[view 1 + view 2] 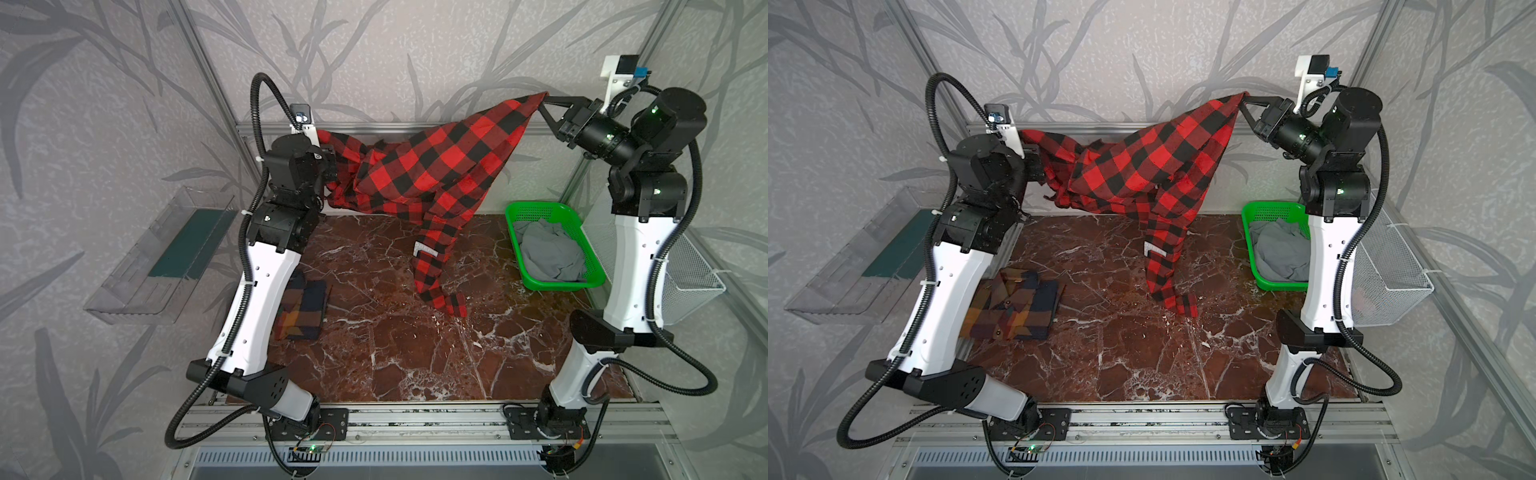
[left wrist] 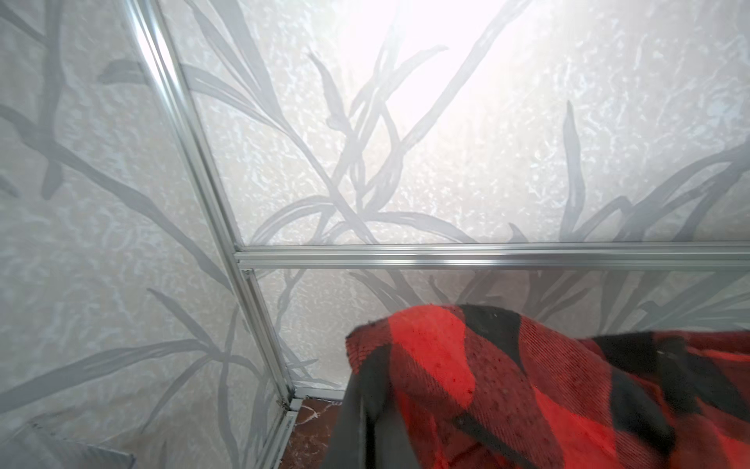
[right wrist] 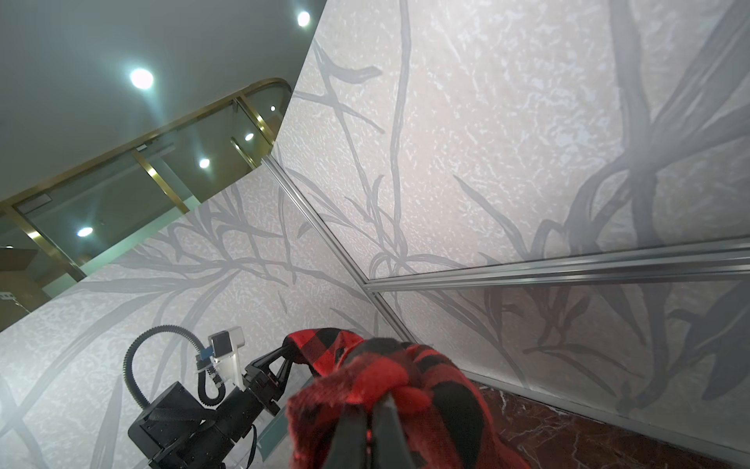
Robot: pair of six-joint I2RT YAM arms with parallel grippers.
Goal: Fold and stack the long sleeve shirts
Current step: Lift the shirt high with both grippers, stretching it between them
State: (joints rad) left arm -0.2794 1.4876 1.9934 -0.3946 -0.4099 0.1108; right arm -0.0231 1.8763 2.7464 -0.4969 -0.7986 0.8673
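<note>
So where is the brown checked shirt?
In both top views the brown plaid shirt lies folded on the left side of the marble table, partly hidden behind the left arm, across from the green basket.

The marble table (image 1: 395,353) bore a green basket (image 1: 552,286); left of it, a red-checked shirt's cuff (image 1: 455,305), then a folded plaid shirt (image 1: 1017,305).

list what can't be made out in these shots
- Left gripper: in both top views, hidden by its wrist and the red-and-black shirt.
- Plaid shirt: in a top view, mostly behind the left arm.
- Grey cloth in the green basket: which garment, unclear; right arm covers part in a top view.
</note>
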